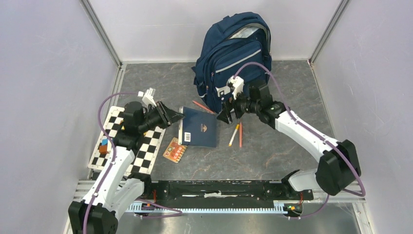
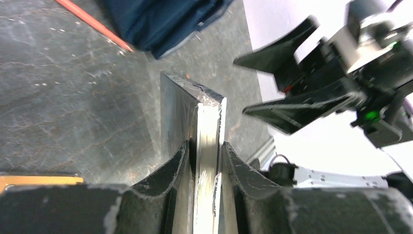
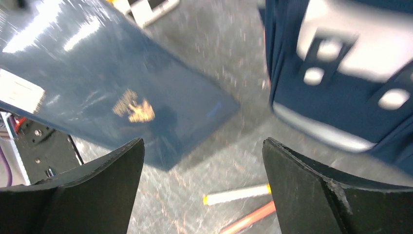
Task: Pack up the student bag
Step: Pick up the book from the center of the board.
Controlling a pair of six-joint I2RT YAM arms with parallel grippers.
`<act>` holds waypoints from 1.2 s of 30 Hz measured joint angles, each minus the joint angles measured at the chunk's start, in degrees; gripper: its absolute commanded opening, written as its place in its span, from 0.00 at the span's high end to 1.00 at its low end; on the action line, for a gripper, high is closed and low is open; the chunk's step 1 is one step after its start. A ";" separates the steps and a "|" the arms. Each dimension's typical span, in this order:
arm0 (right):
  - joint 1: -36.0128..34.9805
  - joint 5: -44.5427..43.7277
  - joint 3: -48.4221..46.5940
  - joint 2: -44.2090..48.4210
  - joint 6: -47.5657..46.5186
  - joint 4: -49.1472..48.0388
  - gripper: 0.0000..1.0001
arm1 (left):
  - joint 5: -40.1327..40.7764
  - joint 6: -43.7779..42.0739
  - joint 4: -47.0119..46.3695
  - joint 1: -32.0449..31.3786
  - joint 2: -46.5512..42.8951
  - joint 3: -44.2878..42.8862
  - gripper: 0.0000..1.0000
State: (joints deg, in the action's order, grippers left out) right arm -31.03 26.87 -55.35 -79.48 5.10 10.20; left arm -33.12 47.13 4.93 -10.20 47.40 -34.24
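Note:
The navy student bag (image 1: 236,53) stands at the back of the table with its top open; it also shows in the right wrist view (image 3: 341,87) and the left wrist view (image 2: 160,22). A navy book with a gold emblem (image 1: 199,127) is held up off the table in front of it. My left gripper (image 1: 178,116) is shut on the book's left edge (image 2: 207,122). My right gripper (image 1: 226,116) is open and empty, just right of the book (image 3: 122,92) and above a white pen (image 3: 236,194) and an orange pencil (image 3: 248,219).
A second orange pencil (image 1: 203,106) lies between the book and the bag. An orange card (image 1: 175,150) lies near the book's front left corner. A checkerboard (image 1: 129,141) with small coloured blocks (image 1: 103,145) is on the left. Walls enclose three sides.

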 measured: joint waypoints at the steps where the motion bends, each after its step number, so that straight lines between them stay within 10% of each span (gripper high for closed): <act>1: 0.07 0.28 -2.08 0.63 -0.96 0.59 0.04 | -1.29 -1.27 1.92 0.00 0.63 -1.88 0.98; 13: -0.02 19.76 -27.26 -3.28 -8.26 5.27 0.03 | -20.11 -7.28 12.70 -0.02 4.63 -13.35 0.98; 29: -6.91 35.28 -19.89 -7.93 -7.82 10.49 0.07 | -28.55 -4.39 8.26 -0.07 4.63 -15.76 0.98; 31: -8.11 36.13 -19.89 -8.72 -7.91 10.47 0.19 | -28.92 -3.39 7.13 -0.07 4.63 -15.87 0.98; 36: -9.86 38.77 -19.89 -10.95 -6.78 9.79 0.99 | -29.73 -1.97 4.61 -0.07 5.07 -16.50 0.94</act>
State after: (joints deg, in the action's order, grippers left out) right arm -40.88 65.65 -75.24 -90.43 -1.67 19.99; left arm -62.85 45.17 9.54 -10.26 52.47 -50.74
